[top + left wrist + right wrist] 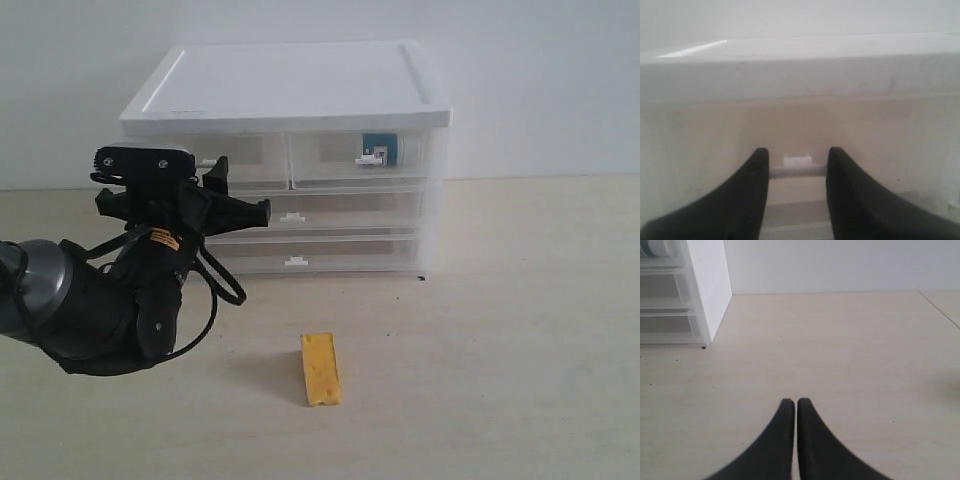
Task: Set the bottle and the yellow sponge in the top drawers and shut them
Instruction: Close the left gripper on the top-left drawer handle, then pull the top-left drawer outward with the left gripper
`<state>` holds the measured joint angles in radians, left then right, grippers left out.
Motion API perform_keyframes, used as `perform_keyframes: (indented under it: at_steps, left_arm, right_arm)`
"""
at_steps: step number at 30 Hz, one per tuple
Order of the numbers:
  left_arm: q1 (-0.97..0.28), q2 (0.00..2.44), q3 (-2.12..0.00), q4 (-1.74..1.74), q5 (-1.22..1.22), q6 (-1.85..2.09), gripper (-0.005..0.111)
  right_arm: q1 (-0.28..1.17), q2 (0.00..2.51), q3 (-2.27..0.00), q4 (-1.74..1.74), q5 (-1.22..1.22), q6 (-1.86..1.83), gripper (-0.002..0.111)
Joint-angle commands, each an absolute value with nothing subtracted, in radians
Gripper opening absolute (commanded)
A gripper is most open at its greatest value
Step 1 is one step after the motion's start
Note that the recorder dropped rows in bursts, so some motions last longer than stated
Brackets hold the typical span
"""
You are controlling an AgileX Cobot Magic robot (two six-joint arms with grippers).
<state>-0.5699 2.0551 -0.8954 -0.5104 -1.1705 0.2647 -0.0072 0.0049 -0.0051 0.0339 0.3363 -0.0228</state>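
Note:
The bottle (380, 150) shows through the clear front of the right top drawer (330, 152), its teal label visible. Out on the table in front of the unit lies the yellow sponge (321, 369). My left gripper (215, 175) is up against the left top drawer (258, 152). In the left wrist view its fingers (757, 175) press on both ends of the small white handle (797, 167), so the left gripper (797, 165) is shut on it. My right gripper (796, 402) is shut and empty over bare table, off to the unit's right.
The white-topped drawer unit (300, 85) stands at the back against the wall, with two full-width drawers (330, 212) below the top pair. Its side wall (707, 285) shows in the right wrist view. A table seam (940, 310) runs at the far right.

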Motion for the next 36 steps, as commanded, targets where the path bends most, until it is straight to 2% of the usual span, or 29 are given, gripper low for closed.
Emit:
perform_keyframes:
  at_steps: [1,9,20,36]
  left_arm:
    - [-0.579,2.052,-0.886,-0.576,-1.183,0.270,0.004]
    - [-0.690,1.955,-0.756,-0.656,-1.221,0.278,0.004]
    - [-0.783,1.824,-0.599,-0.779,-1.221,0.300,0.004]
    - [-0.896,1.802,-0.573,-0.921,-1.221,0.311,0.004]
  right_arm:
    - [-0.010,0.000,0.000,0.033,0.332,-0.023,0.000]
    - [-0.010,0.000,0.000,0.033,0.332,-0.023,0.000]
    - [-0.010,0.000,0.000,0.033,0.332,-0.023,0.000]
    - [-0.010,0.000,0.000,0.033,0.332,-0.023,0.000]
